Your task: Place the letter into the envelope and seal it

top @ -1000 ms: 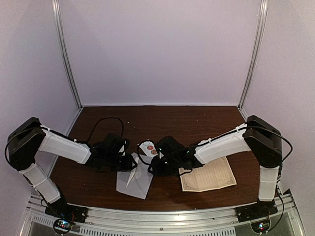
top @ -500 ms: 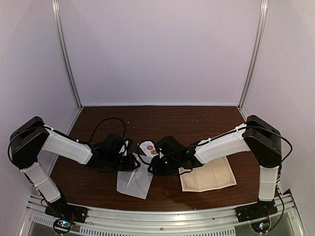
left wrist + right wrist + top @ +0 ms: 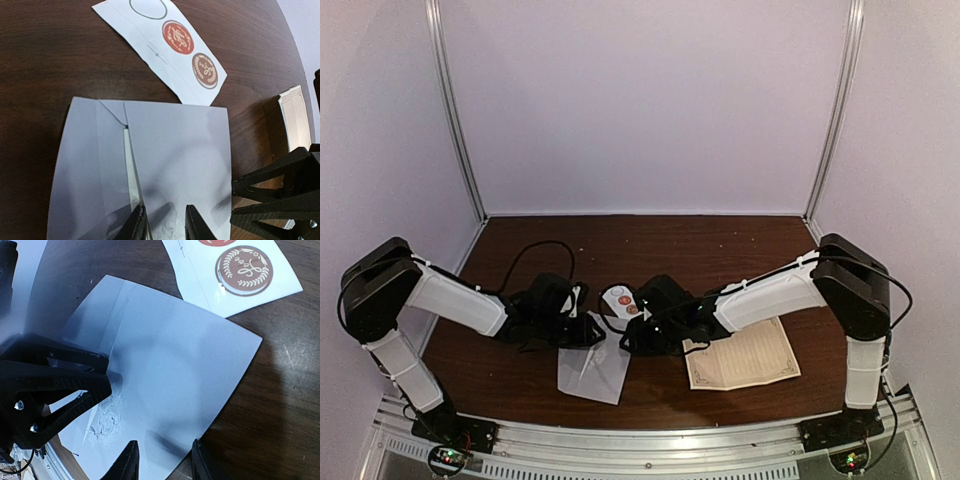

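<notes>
The pale grey envelope (image 3: 592, 371) lies flat near the front edge, with a thin slit along its flap seam (image 3: 131, 170). The cream letter (image 3: 742, 357) with an ornate border lies flat to its right, outside the envelope. My left gripper (image 3: 588, 331) is open and low over the envelope's far edge; its fingertips (image 3: 138, 225) straddle envelope paper (image 3: 170, 150) beside the slit. My right gripper (image 3: 632, 339) is open over the envelope's right corner (image 3: 170, 350), one fingertip (image 3: 128, 462) over paper, the other at its edge. Neither holds anything.
A small white strip with round red and brown stickers (image 3: 620, 302) lies just behind the envelope, also in the left wrist view (image 3: 170, 45) and right wrist view (image 3: 235, 270). The two grippers are close together. Walls enclose the brown table (image 3: 650, 250).
My left gripper has edged slightly right toward the envelope. The right arm, envelope and letter have barely moved.
</notes>
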`<state>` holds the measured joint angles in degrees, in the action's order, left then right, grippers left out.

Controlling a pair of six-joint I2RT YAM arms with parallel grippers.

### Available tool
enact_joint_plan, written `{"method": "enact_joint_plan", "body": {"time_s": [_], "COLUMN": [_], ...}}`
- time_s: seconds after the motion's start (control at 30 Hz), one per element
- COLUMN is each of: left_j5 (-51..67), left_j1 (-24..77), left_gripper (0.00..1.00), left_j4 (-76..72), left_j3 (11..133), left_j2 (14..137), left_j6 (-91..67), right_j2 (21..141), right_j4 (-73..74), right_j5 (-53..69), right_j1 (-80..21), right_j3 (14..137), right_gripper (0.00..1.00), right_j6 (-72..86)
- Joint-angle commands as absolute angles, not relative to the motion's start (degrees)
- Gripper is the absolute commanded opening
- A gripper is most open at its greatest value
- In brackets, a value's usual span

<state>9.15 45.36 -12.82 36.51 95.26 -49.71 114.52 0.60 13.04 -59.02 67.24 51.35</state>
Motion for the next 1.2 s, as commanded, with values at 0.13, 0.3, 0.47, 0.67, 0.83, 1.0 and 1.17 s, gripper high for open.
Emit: {"method": "enact_joint_plan", "body": {"time_s": [0.13,0.3,0.47,0.67,0.83,1.0,1.17], "left_j5": [8.3,5.0,5.7,8.6,10.2,10.9,12.5], "left_j1": [45.5,45.4,45.4,45.4,45.5,45.5,45.8], "left_gripper": [0.28,0.32,0.33,0.33,0.3,0.3,0.3], "left_j4": [-11.3,-6.1,-4.5,-7.8,-9.3,-10.1,-11.6], "left_j3": [36.6,38.4,38.2,35.6,35.0,34.2,33.5], "left_j2": [93.7,89.3,88.8,90.7,92.6,93.3,94.4], "left_j6": [-49.4,-47.1,-47.3,-49.2,-49.7,-50.3,-51.0], "right_j2": [115.8,113.0,109.5,108.2,109.9,112.2,114.0], "right_j4": [2.0,3.8,4.6,1.3,-1.6,-4.4,-4.7], "right_j5": [12.4,12.0,11.9,14.6,16.2,17.8,18.4], "right_j1": [-58.4,-58.4,-58.3,-58.4,-58.4,-58.4,-58.4], "right_j3": [67.5,67.2,64.5,61.1,61.0,61.6,62.8], "right_gripper": [0.36,0.39,0.42,0.43,0.39,0.36,0.33], "right_j6": [50.6,50.0,50.3,51.7,52.7,53.7,53.5]}}
